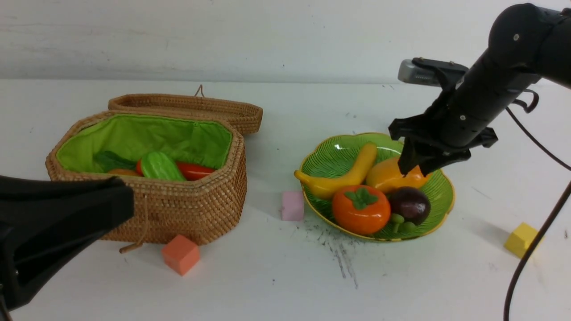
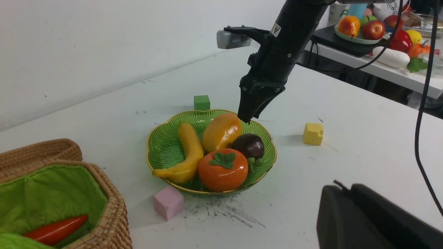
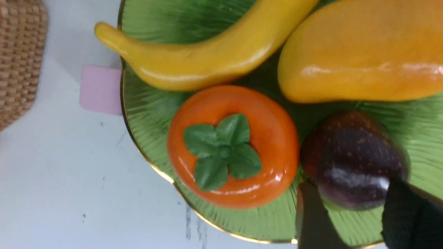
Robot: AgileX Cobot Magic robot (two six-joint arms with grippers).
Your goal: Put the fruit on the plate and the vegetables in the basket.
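The green leaf-shaped plate (image 1: 339, 151) holds all the fruit: banana (image 1: 343, 176), mango (image 1: 388, 176), persimmon (image 1: 360, 209) and mangosteen (image 1: 410, 204). My right gripper (image 1: 412, 171) hangs just above the plate, over the mango's far end. In the right wrist view its jaws (image 3: 351, 193) stand apart with the mangosteen (image 3: 349, 155) between their tips. The wicker basket (image 1: 196, 205) stands open on the left with the vegetables inside: green gourd (image 1: 160, 166), carrot (image 1: 194, 170) and a bit of potato (image 1: 122, 171). My left gripper (image 1: 131, 200) is shut and empty, raised in front of the basket.
Foam cubes lie on the table: pink (image 1: 292, 206) against the plate, orange (image 1: 180, 254) before the basket, yellow (image 1: 521, 240) at the right, green (image 2: 201, 102) behind the plate. The basket lid (image 1: 187, 107) lies open behind it. A cable (image 1: 526, 267) hangs at the right.
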